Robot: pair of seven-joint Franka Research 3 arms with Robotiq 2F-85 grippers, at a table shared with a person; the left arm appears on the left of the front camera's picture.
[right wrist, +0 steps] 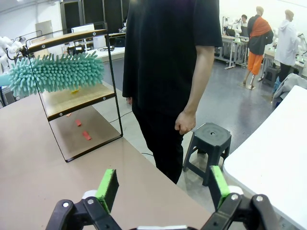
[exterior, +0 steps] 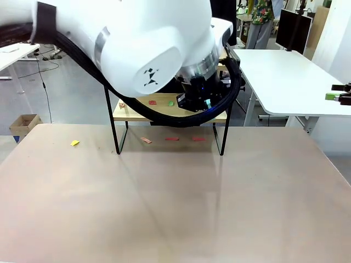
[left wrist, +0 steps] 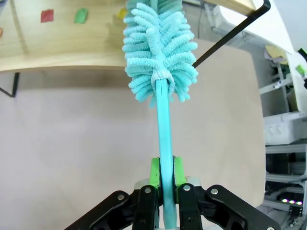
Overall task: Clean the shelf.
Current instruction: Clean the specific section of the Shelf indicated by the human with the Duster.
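Shelf (exterior: 131,113) stands at 12 o'clock on the beige table (exterior: 164,219), near its far edge, with a person (right wrist: 168,57) just beyond that edge. Looks: two light wooden boards in a thin black metal frame, four slim legs, open on all sides. The lower board (left wrist: 62,43) carries small scraps: a red scrap (left wrist: 46,16) and a green scrap (left wrist: 81,15) at 11 o'clock in the left wrist view. More red bits (exterior: 171,138) lie on the table under the shelf, and a yellow bit (exterior: 75,143) lies well apart at 9 o'clock. Handling, judged: the shelf is probably light and stiff, and its boards look hard and smooth, so the scraps should slide off easily. With slim legs and little weight, a hard sideways push could skid or tip it, so light strokes along the board are the safer choice. If it needs steadying, the best hold looks like a black upright near a corner, not a board edge. Left gripper (left wrist: 165,170) is clenched on the thin teal stick of the duster (left wrist: 160,48), low on the stick, a green pad on each side. The head is fluffy, soft and points to 12 o'clock, its tip over the board's edge. Whether it touches the wood cannot be told. The smooth stick may twist in the grip. Right gripper (right wrist: 163,184) has its jaws spread wide with nothing between them, well apart from the shelf, which sits at 10 o'clock in its view.
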